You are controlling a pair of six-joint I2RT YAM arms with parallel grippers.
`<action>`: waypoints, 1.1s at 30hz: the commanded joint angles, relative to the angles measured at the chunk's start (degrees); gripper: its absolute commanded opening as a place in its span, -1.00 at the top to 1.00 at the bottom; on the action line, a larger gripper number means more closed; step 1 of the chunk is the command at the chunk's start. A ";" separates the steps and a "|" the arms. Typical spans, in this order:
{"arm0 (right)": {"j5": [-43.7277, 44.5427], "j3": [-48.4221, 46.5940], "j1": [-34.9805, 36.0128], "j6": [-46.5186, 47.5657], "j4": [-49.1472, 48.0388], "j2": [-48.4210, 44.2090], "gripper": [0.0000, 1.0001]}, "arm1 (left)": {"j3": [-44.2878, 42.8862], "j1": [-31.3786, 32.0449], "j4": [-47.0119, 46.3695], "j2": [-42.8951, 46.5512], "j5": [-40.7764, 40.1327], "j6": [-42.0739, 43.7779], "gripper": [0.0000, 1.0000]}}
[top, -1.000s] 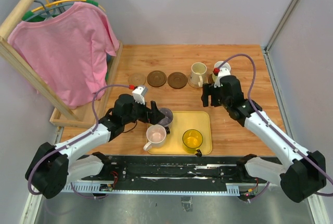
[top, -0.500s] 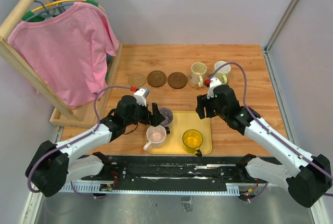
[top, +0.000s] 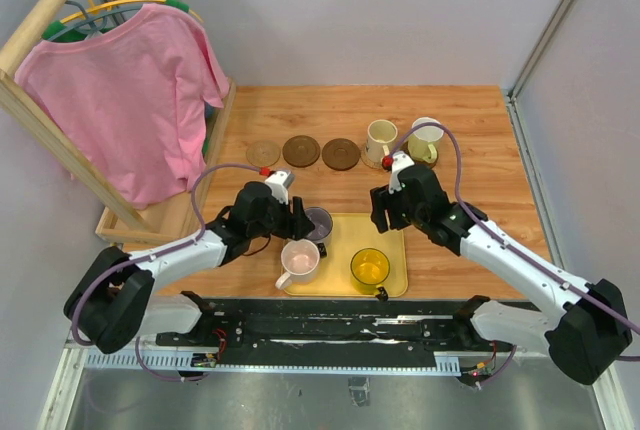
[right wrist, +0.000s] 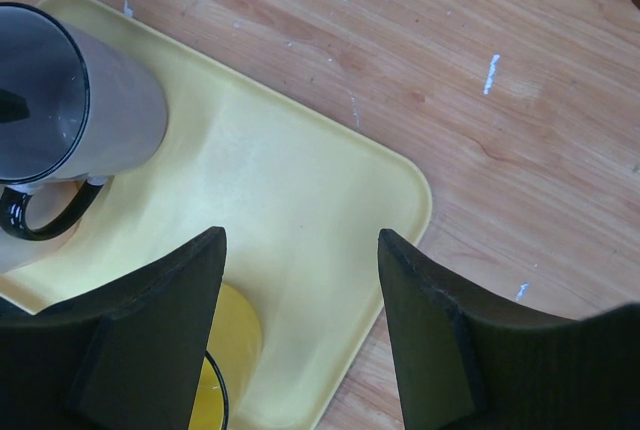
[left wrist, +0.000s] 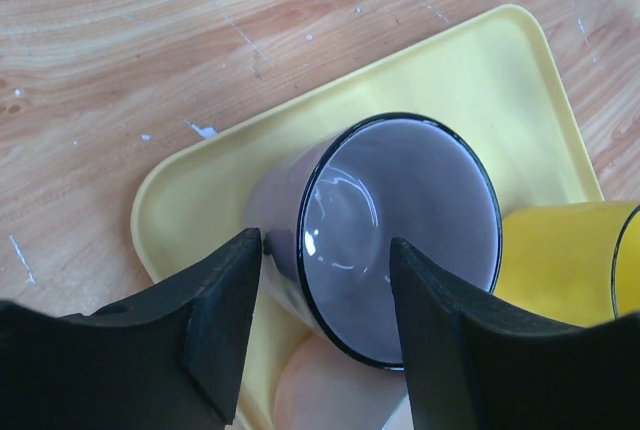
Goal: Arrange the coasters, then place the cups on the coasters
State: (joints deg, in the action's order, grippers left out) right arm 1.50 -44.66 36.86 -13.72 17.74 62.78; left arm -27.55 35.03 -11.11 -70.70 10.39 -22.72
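Observation:
On the yellow tray (top: 390, 235) stand a purple-grey cup (top: 319, 220), a pale pink cup (top: 301, 261) and a yellow cup (top: 370, 267). My left gripper (top: 302, 222) is open astride the purple-grey cup's (left wrist: 400, 210) near wall, one finger (left wrist: 225, 310) outside and the other inside, with a gap showing. My right gripper (top: 385, 212) hangs open and empty over the tray's far right corner (right wrist: 300, 170). A tan coaster (top: 263, 153) and two dark brown coasters (top: 300, 150) (top: 341, 154) lie bare in a row. The cream cup (top: 381, 140) and whitish cup (top: 428, 135) stand to their right.
A wooden clothes rack with a pink shirt (top: 130, 90) fills the left side, and its base frame (top: 165, 215) lies close to my left arm. Grey walls border the table at the back and right.
My left gripper's jaws have narrowed around the purple-grey cup's wall. My right arm has come away from the whitish cup, leftwards and nearer, to the tray's far right corner.

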 commanded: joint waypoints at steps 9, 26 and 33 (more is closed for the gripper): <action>-0.55 -0.92 2.59 -0.58 -2.25 3.85 -0.30 | -2.60 0.48 -14.46 -5.37 5.48 6.59 0.21; 0.81 -3.76 5.43 -0.19 -2.16 8.25 -0.33 | -9.44 0.66 -23.78 -17.82 6.08 5.81 0.39; 2.52 -3.69 6.04 -0.34 -2.13 8.49 -0.34 | -13.04 0.66 -23.89 -19.76 7.54 9.09 0.37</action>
State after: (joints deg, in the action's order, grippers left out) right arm 2.13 -46.68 41.60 -13.74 15.90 71.00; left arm -37.58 35.31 -30.83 -89.80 16.80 -16.25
